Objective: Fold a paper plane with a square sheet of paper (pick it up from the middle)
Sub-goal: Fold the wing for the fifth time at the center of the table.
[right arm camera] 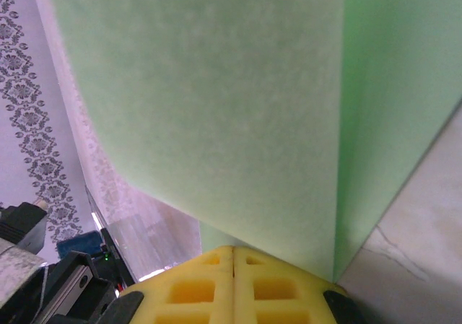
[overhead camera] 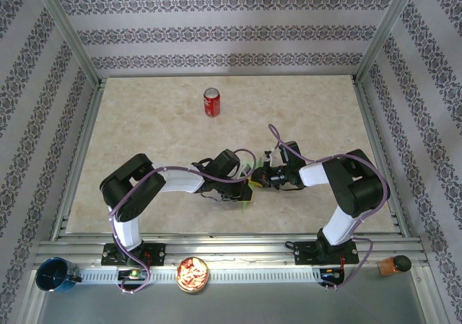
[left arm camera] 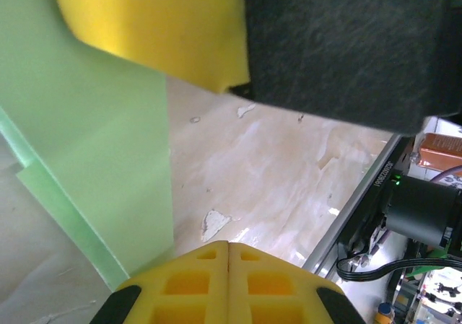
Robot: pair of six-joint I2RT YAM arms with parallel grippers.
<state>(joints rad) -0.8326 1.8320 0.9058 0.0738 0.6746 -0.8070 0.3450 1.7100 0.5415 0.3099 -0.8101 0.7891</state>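
At the middle of the table (overhead camera: 144,136), the square sheet of paper (right arm camera: 216,86) hangs between both arms. It looks light, limp and easily crumpled, so it is best pinched near a crease. The right gripper (right arm camera: 232,252) is clamped on it. The left gripper (left arm camera: 229,248) is closed just beside it, and I cannot tell whether it grips the paper. From above the sheet is a green sliver; the right wrist view reveals its fold.

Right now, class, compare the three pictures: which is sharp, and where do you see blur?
Top external: evenly lit, sharp, the red can crisp. Left wrist: green paper blurred close up, tabletop sharper. Right wrist: paper soft, out of focus.
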